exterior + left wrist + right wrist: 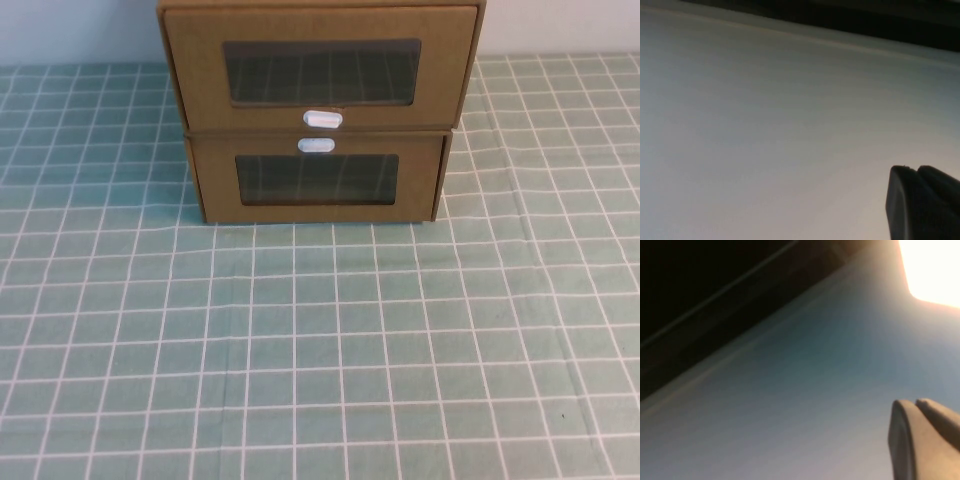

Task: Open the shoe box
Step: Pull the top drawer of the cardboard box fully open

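Two brown cardboard shoe boxes are stacked at the far middle of the table. The upper box (320,66) and the lower box (318,178) each have a dark window in a closed front flap. A small white handle (322,119) sits at the bottom edge of the upper flap. Another white handle (316,145) sits at the top of the lower flap. Neither arm shows in the high view. My left gripper (914,169) is shut on nothing and faces a blank pale surface. My right gripper (914,402) is likewise shut and empty, away from the boxes.
A green cloth with a white grid (320,350) covers the table in front of and beside the boxes. A pale wall (70,30) runs behind them. A bright light (935,270) glares in the right wrist view.
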### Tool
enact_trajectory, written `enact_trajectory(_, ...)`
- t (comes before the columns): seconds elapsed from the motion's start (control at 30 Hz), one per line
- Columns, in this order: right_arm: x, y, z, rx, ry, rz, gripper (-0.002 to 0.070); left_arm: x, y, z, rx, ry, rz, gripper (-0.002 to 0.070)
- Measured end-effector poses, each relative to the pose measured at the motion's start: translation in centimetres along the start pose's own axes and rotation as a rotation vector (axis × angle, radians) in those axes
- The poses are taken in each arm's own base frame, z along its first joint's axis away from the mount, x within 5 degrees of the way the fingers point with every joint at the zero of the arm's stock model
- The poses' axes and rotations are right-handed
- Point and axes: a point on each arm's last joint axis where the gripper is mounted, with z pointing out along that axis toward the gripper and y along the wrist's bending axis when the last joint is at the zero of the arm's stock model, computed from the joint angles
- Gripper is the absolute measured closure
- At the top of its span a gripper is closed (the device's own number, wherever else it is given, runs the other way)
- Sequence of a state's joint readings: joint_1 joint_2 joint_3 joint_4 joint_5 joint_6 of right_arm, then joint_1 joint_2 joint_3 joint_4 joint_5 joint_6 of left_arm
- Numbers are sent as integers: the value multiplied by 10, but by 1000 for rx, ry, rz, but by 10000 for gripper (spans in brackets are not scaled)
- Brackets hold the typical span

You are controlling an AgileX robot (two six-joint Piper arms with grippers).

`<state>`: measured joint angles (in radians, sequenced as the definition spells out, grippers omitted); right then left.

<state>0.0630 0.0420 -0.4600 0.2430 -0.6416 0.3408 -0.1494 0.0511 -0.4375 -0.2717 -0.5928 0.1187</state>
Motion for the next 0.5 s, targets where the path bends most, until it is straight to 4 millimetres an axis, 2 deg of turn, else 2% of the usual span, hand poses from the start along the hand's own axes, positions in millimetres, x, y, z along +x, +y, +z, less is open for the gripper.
enact_trajectory(0.1, -14, 21, 36, -21, 78, -39, 689, -14, -10, 37, 22, 68, -3, 680)
enact_trajectory(0.2, -14, 34, 76, -7, 261, -156, 689, -9, -20, 76, 50, 244, -5, 680)
enact_trajectory(0.33, 12, 29, 119, 106, 578, -245, 689, 18, -32, 126, 91, 553, 3, 680)
enact_trajectory(0.37, 20, 25, 125, 134, 643, -255, 689, 22, -35, 136, 98, 593, 7, 680)
enact_trajectory(0.5, 65, -2, 142, 231, 883, -371, 689, 58, -36, 163, 99, 722, 22, 680)
